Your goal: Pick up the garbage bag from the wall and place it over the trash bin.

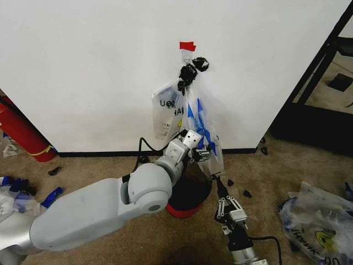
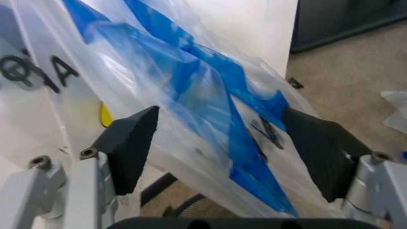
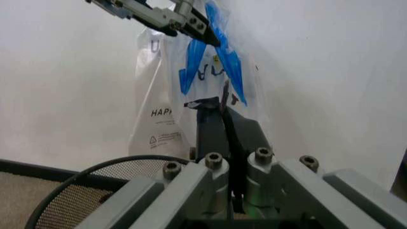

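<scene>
On the wall [image 1: 83, 66], garbage bag [image 3: 159, 114] reads "HAPP"; left pincer [image 1: 203, 153] spread around it.

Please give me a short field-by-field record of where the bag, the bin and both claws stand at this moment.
garbage bag: hanging on the wall from a hook under a red tape patch, not yet taken down
trash bin: on the carpet below the bag, partly hidden by the left arm
left claw: raised to the bag's lower part, open, with the blue-banded plastic between its pads
right claw: low beside the bin, pointing up toward the bag, shut and holding a thin black strip
</scene>
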Robot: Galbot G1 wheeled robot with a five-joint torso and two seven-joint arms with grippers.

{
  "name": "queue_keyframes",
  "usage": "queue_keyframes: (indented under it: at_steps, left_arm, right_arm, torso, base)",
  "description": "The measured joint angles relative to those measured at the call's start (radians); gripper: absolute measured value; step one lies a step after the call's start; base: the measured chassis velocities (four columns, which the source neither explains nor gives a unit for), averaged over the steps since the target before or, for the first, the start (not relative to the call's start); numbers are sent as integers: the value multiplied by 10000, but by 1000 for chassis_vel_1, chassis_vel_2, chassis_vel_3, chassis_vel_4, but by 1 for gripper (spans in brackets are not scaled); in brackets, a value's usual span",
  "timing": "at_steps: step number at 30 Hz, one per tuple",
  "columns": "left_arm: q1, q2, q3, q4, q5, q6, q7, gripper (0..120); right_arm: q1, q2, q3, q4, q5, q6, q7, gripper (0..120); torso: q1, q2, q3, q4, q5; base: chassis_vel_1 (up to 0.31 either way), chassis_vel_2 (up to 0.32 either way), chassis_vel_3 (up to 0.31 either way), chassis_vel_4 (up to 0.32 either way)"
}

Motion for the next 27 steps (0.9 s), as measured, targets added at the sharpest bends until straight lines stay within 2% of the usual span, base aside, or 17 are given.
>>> queue_keyframes:
  at_steps: [3, 6, 7, 8, 11, 14, 16, 22, 25, 27]
  left_arm:
    - [-21, -163, 52, 168, -164, 39, -148, 75]
    - [-144, -237, 94, 334, -203, 71, -250, 67]
    - [-219, -256, 113, 431, -225, 83, -290, 61]
    - [-219, -256, 113, 431, -225, 83, -290, 61]
    - [-293, -279, 121, 572, -270, 93, -368, 50]
    - [-307, -279, 119, 663, -278, 79, -435, 36]
    - [-305, -262, 101, 669, -278, 61, -442, 32]
    - [-265, -151, -39, 648, -273, -1, -447, 7]
    - [-215, -80, -149, 548, -270, -72, -438, 0]
    - [-132, 31, -303, 370, -269, -127, -408, 0]
  right_arm:
    - [-9, -2, 0, 36, 16, 0, 0, 0]
    - [-53, -3, 0, 87, 43, 11, 0, 0]
    - [-78, -3, 1, 107, 52, 31, 0, 0]
    - [-78, -3, 1, 107, 52, 31, 0, 0]
    - [-108, 0, 9, 120, 67, 76, -2, 0]
    - [-127, -1, 34, 122, 108, 99, -4, 0]
    - [-126, -2, 42, 125, 118, 101, -5, 0]
    - [-95, -12, 56, 129, 149, 98, -5, 0]
    - [-85, -12, 90, 127, 156, 90, -4, 0]
    - [-99, -19, 122, 145, 181, 54, 8, 0]
  torso:
    - [0, 0, 0, 0, 0]
    - [0, 0, 0, -1, 0]
    - [0, 0, 0, -1, 0]
    - [0, 0, 0, -1, 0]
    - [0, 0, 0, -1, 0]
    - [-1, 0, 0, -1, 0]
    - [-1, 0, 0, -1, 0]
    - [-1, 0, 0, -1, 0]
    - [-1, 0, 0, -1, 0]
    - [-1, 0, 0, -1, 0]
  base:
    - [0, 0, 0, 0]
    - [0, 0, 0, 0]
    - [0, 0, 0, 0]
    - [0, 0, 0, 0]
    - [0, 0, 0, 0]
    - [0, 0, 0, 0]
    - [0, 0, 0, 0]
    - [0, 0, 0, 0]
    - [0, 0, 0, 0]
    - [0, 0, 0, 0]
